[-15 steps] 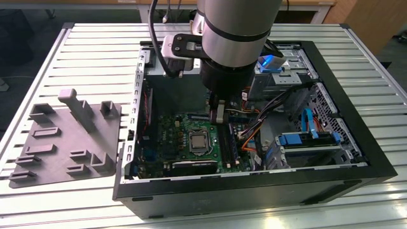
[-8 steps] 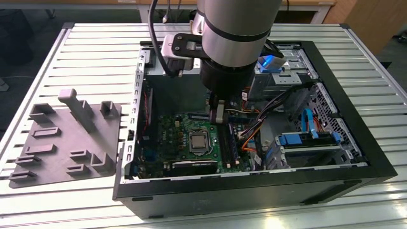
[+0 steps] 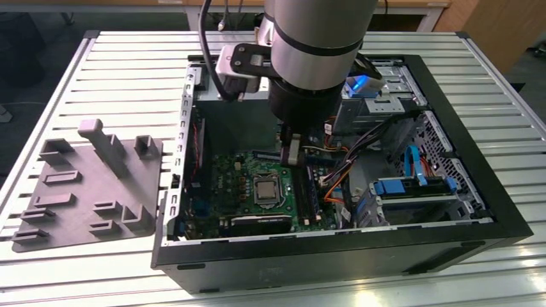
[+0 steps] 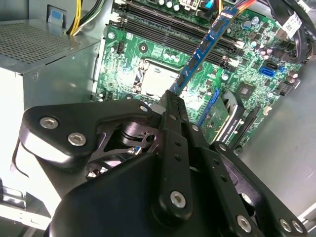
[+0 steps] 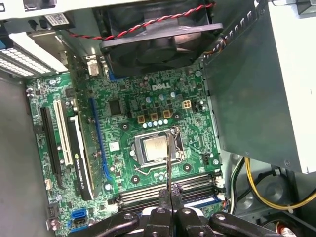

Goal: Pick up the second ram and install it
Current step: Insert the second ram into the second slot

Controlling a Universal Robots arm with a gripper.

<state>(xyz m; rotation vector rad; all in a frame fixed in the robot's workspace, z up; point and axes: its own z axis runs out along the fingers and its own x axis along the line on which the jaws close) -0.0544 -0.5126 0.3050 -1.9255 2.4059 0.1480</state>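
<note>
While the gripper (image 4: 170, 98) clamps the second ram (image 4: 202, 49) above the motherboard (image 4: 128, 64), the stick juts out ahead of it, its long axis crossing the black memory slots (image 4: 163, 22) rather than lying along them.

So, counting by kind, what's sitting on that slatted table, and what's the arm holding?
Open computer case: 1
Grey moulded tray: 1
Ram stick, clamped in the gripper above the motherboard: 1
Total: 3
</note>
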